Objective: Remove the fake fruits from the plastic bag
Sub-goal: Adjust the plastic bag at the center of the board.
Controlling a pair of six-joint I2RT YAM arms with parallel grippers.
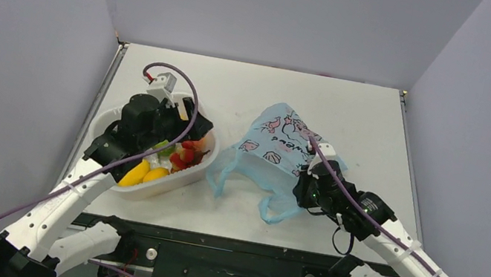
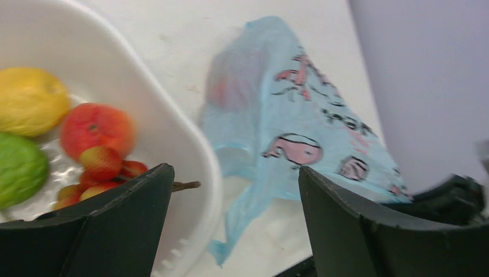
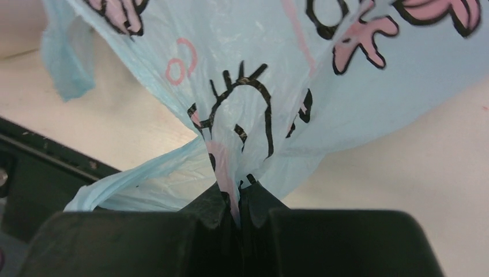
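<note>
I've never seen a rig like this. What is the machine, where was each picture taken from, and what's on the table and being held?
Two robot arms are bolted to a table. One picture looks down from above; the other two come from cameras on each wrist. A white tub holds plastic fruits. Beside it lies a light-blue plastic bag. The right gripper is pinched shut on the bag; the left gripper hangs open over the tub, holding nothing.

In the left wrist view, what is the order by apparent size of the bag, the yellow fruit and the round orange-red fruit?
Largest: the bag.
Then the yellow fruit and the orange-red fruit, about alike; the frame edge cuts off the yellow one.
</note>
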